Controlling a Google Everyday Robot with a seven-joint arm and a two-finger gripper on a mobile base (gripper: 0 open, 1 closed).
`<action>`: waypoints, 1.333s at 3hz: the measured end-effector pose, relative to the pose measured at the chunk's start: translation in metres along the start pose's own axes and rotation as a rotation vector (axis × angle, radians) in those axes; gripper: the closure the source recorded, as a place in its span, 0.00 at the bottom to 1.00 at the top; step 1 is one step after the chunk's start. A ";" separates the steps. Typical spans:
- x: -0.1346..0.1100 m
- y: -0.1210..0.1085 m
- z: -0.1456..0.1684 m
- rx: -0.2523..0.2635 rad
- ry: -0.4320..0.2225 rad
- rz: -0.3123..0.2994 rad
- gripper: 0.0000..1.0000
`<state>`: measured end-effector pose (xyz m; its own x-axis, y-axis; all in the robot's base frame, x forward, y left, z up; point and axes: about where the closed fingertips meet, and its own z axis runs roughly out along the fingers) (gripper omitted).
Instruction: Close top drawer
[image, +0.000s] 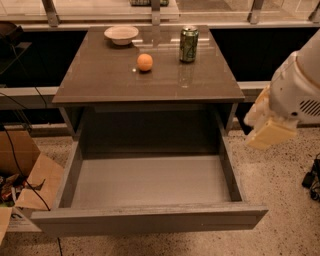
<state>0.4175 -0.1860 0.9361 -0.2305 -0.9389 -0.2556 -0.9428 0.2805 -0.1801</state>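
The top drawer (150, 180) is a wide grey box pulled far out of the brown-topped cabinet (105, 80). Its inside is empty, and its plain flat front (145, 220) faces the bottom of the view. My gripper (267, 129), cream-coloured on a white arm (300, 85), hangs in the air to the right of the drawer. It is level with the drawer's right side wall (227, 160) and apart from it. The lower drawers are hidden under the open one.
On the cabinet top stand a pale bowl (121, 34), an orange (145, 62) and a green can (188, 45). An open cardboard box (25, 170) and cables lie on the speckled floor at the left. A dark object (312, 177) lies at the right.
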 end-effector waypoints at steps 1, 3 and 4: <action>0.003 0.047 0.071 -0.105 0.006 0.073 0.88; 0.035 0.102 0.142 -0.225 0.009 0.141 1.00; 0.033 0.105 0.146 -0.228 0.033 0.131 1.00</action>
<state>0.3464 -0.1587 0.7698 -0.3588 -0.9044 -0.2310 -0.9333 0.3518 0.0725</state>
